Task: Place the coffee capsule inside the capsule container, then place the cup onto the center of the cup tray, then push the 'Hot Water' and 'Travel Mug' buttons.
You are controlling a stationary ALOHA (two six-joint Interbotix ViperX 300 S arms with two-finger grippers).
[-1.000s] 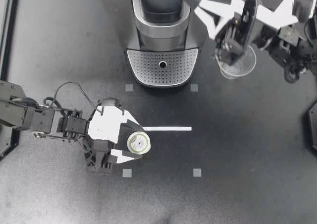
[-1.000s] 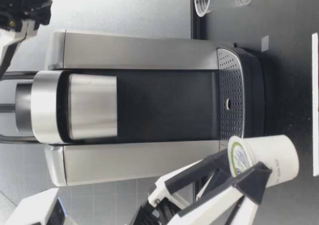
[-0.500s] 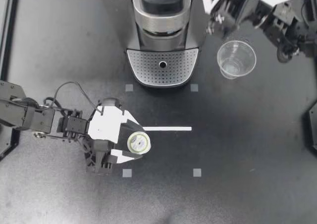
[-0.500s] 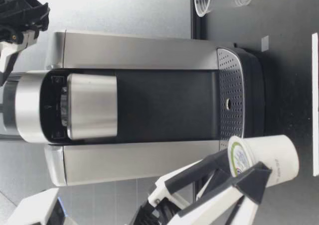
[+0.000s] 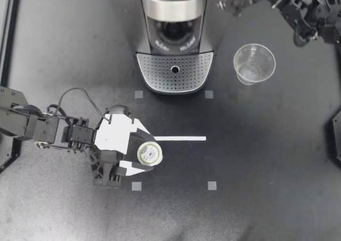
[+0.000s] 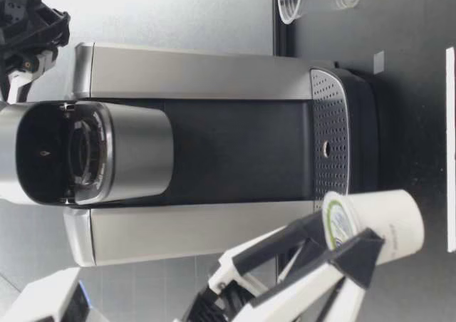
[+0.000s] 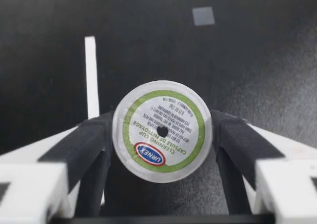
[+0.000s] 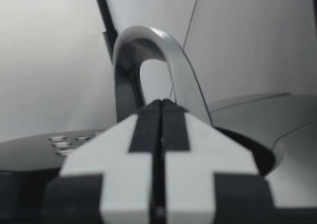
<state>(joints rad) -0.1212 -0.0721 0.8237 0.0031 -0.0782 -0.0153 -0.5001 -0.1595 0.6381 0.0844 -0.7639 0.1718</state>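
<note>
Top view: the coffee capsule [image 5: 149, 153] shows a printed foil lid with a green ring, the writing too small to make out. My left gripper [image 5: 146, 154] clamps it from both sides, near and left of the coffee machine [image 5: 175, 33], at the left end of a white tape strip [image 5: 180, 138]. The clear cup [image 5: 254, 63] stands on the table right of the cup tray [image 5: 175, 70]. My right arm [image 5: 301, 9] reaches in at the far right.

Low view: the capsule container [image 6: 82, 151] stands open on top.

Left wrist view: both fingers [image 7: 84, 144] press the capsule's sides; its lid carries a red-and-blue oval logo.

Right wrist view: my right gripper [image 8: 161, 130] is closed on nothing, with the silver handle [image 8: 148, 50] just ahead
</note>
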